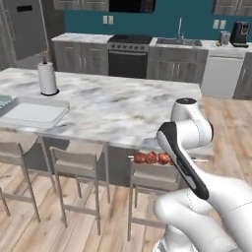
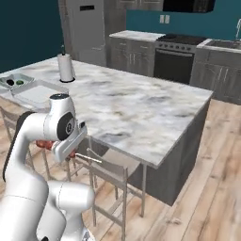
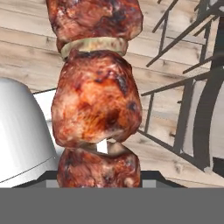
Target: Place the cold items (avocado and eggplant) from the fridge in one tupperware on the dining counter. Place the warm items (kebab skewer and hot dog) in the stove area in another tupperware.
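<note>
My gripper (image 2: 69,151) is shut on the kebab skewer (image 1: 150,158), held level below the dining counter's near edge, above the stools. Its browned meat chunks (image 3: 96,105) hang close in the hand view and cover the fingertips. The skewer's bare stick (image 2: 89,159) pokes out to the right of the hand. An empty clear tupperware (image 1: 34,112) lies on the counter at the left. Beside it, a second tupperware (image 2: 16,82) holds a dark item and a green item, too small to name.
A paper towel roll (image 1: 47,78) stands on the marble dining counter (image 1: 123,108) behind the tupperwares. Metal stools (image 1: 74,170) line the counter's near side under the skewer. The stove (image 1: 129,54) and the sink counter run along the back wall.
</note>
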